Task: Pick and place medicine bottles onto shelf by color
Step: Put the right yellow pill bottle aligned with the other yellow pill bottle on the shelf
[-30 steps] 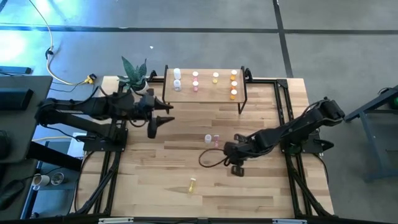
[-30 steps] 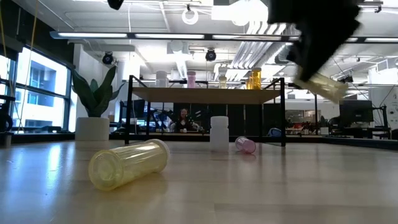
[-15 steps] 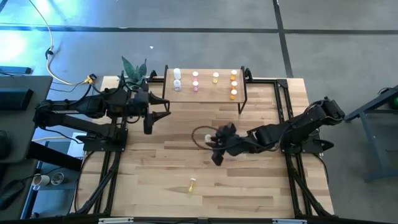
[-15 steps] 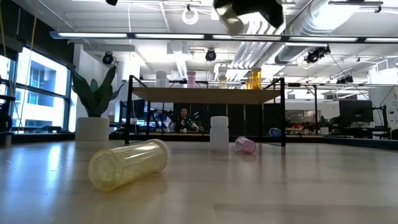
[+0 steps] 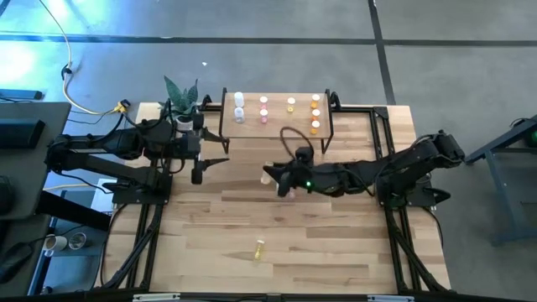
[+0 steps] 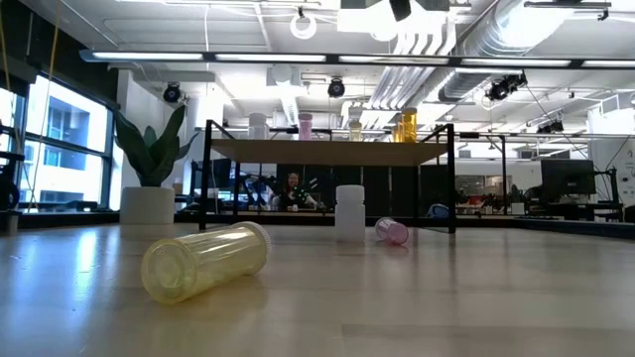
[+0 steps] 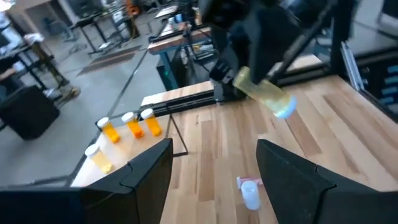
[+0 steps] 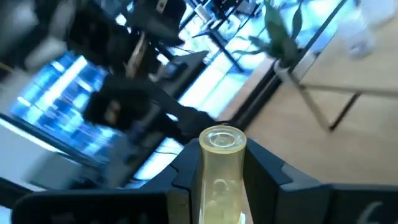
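A pale yellow medicine bottle [image 5: 270,173] hangs in the air over the table's middle, with my right gripper [image 5: 281,178] shut on it. The left wrist view shows it too, as a pale yellow bottle [image 7: 264,93]. The shelf [image 5: 277,126] stands at the far edge with white, pink, yellow and orange bottles [image 5: 315,113] upright on it. On the table a yellow bottle [image 6: 203,260] lies on its side near the front. A white bottle [image 6: 349,211] stands upright and a pink one [image 6: 392,231] lies beside it. My left gripper [image 5: 208,165] waits open at the left. My right gripper pinches the pale yellow bottle's sides [image 8: 221,177] between its two fingers [image 8: 186,177]. The bottle lies along the fingers and its free end [image 8: 222,140] sticks out past their tips. The fingers come nearly level from the table's right. The bottle is lifted clear of the table.
A potted plant [image 5: 180,99] stands at the far left corner beside the shelf. The shelf's black legs [image 6: 206,178] stand on the table. Bare tabletop [image 5: 336,243] lies at the front right.
My right gripper has risen with the pale yellow bottle and gone toward the table's far edge and left, nearer the shelf. It has tipped from pointing down to nearly level and rolled. My left gripper has rolled about its own axis and stayed in place.
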Action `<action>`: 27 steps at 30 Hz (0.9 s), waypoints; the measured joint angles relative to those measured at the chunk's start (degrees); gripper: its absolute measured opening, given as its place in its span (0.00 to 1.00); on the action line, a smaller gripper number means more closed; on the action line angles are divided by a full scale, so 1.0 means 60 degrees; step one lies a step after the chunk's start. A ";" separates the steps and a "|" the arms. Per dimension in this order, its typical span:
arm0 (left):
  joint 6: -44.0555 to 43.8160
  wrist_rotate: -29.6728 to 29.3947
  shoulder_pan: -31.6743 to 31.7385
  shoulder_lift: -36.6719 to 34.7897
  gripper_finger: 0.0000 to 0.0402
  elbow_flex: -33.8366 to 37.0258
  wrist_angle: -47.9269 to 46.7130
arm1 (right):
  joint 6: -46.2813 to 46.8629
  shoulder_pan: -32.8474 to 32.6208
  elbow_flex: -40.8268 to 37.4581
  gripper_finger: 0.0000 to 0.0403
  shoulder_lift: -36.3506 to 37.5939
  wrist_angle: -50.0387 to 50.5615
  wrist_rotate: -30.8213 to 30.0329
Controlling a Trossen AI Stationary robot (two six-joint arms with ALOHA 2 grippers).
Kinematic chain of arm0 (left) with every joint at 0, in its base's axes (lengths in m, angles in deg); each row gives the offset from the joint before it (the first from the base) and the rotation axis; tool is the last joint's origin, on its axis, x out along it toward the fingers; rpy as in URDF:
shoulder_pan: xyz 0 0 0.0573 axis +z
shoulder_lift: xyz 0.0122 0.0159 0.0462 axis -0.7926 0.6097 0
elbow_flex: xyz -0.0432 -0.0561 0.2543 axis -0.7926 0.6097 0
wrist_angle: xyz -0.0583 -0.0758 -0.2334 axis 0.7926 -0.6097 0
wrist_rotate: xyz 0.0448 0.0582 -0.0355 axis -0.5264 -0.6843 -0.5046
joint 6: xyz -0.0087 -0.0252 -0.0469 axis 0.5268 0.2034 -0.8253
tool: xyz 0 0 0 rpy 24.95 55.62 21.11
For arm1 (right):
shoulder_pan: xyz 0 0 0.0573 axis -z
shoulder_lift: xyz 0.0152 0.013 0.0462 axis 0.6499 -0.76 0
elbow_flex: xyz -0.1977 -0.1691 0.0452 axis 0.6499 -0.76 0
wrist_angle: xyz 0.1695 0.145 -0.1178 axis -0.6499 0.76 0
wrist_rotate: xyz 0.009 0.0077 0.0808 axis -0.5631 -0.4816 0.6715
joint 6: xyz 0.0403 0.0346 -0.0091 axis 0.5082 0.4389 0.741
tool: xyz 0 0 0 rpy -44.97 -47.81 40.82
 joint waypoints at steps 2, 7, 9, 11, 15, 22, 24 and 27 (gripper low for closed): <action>0.0337 0.0040 -0.0075 0.0000 0.55 0.0000 -0.0086 | 0.1223 0.0168 0.0000 0.18 0.0000 -0.0109 0.0465; 0.1418 0.0151 -0.0377 0.0011 0.55 0.0000 -0.0146 | 0.4694 0.0443 0.0000 0.18 0.0000 -0.0118 0.1432; 0.1883 0.0205 -0.0537 0.0018 0.55 0.0000 -0.0148 | 0.5789 0.0494 0.0000 0.18 0.0000 -0.0121 0.1735; 0.2289 0.0195 -0.0707 0.0018 0.55 0.0000 -0.0145 | 0.6794 0.0526 0.0000 0.18 0.0000 -0.0121 0.2023; 0.2997 0.0156 -0.1026 0.0122 0.55 0.0000 -0.0059 | 0.8652 0.0653 0.0000 0.18 0.0000 -0.0114 0.2857; 0.4414 0.0126 -0.1681 0.0635 0.55 -0.0004 0.0420 | 1.0565 0.0987 0.0000 0.18 0.0000 -0.0093 0.4271; 0.4743 -0.0063 -0.1874 0.0872 0.55 -0.0004 0.0624 | 1.0940 0.1094 0.0000 0.18 0.0000 -0.0074 0.4662; 0.5089 -0.0730 -0.2150 0.1287 0.55 -0.0004 0.1179 | 1.1121 0.1277 0.0000 0.18 0.0000 -0.0100 0.5420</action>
